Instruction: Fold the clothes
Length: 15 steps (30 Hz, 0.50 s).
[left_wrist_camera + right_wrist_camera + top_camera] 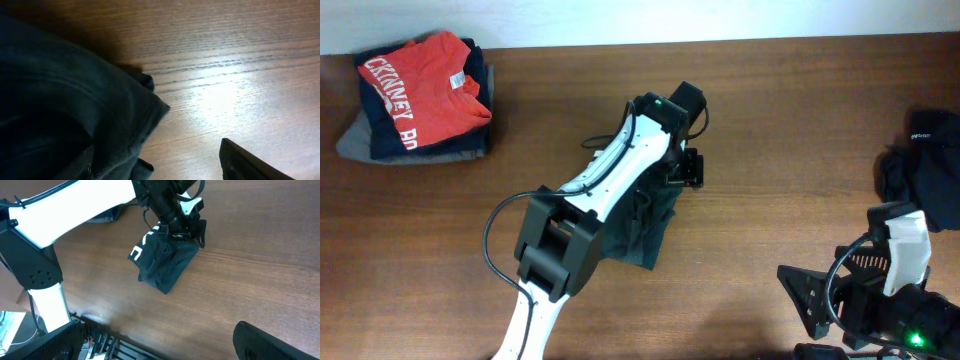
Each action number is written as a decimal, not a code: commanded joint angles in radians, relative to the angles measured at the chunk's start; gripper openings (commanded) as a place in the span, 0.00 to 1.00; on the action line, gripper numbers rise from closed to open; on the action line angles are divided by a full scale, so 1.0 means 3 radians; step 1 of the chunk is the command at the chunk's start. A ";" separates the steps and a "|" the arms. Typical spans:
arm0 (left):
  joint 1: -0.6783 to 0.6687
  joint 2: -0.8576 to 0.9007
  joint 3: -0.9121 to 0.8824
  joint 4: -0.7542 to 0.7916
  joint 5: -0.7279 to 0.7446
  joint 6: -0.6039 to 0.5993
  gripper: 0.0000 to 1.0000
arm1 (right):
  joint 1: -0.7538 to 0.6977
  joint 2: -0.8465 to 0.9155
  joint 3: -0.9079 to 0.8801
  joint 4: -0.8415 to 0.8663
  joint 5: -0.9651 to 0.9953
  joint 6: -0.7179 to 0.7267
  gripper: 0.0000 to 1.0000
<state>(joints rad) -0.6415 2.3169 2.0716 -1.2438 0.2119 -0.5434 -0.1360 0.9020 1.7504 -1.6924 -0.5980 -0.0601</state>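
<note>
Surface (pixel 770 120): brown wood, mostly bare. Left arm (pixel 610 170) reaches across the middle of it.

Dark shirt (pixel 645 235) lies directly under and behind the left tool (pixel 685 168), bunched into a narrow, lumpy bundle. Looks part-folded, not neat. Left tool is spread. One finger (pixel 250 165) shows with bare wood between it and the cloth, and the other is hidden by fabric. No pinch visible.

Folded stack (pixel 380 140) with a red shirt (pixel 425 85) on top sits well apart from the left tool, off past the arm. Reads as finished work.

Dark pile (pixel 925 170) sits just ahead of the right tool (pixel 812 318), crumpled and probably yet to be folded. Right tool is spread wide and holds nothing.

Progress guess: some done, one in hand, more waiting.

View notes:
- Only the overhead shows the whole stack and the pile.
- The right wrist view shows white lettering (pixel 142 247) on the shirt's side, hidden in the overhead by the arm.
- The left wrist view alone shows the hem corner (pixel 157 107) and the gap to the finger.
</note>
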 commanded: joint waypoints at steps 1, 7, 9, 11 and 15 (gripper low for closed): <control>-0.0015 -0.0028 -0.0034 0.0003 0.0029 -0.0020 0.77 | 0.0019 0.0003 0.0036 -0.0020 0.0028 -0.0006 0.99; -0.0019 0.0123 -0.0034 -0.0043 0.0078 -0.0019 0.77 | 0.0019 0.0003 0.0034 -0.0020 0.0028 -0.0006 0.99; -0.0018 0.0137 -0.0034 -0.0036 0.0039 -0.0019 0.76 | 0.0019 0.0004 0.0034 -0.0019 0.0028 -0.0006 0.99; -0.0011 0.0137 -0.0034 -0.0014 -0.0010 -0.0020 0.75 | 0.0019 0.0004 0.0036 -0.0020 0.0028 -0.0006 0.99; -0.0009 0.0137 -0.0034 0.0071 -0.0009 -0.0020 0.61 | 0.0019 0.0003 0.0036 -0.0019 0.0028 -0.0006 0.99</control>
<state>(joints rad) -0.6441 2.3459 2.0705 -1.2320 0.2119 -0.5480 -0.1360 0.9020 1.7504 -1.6924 -0.5983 -0.0605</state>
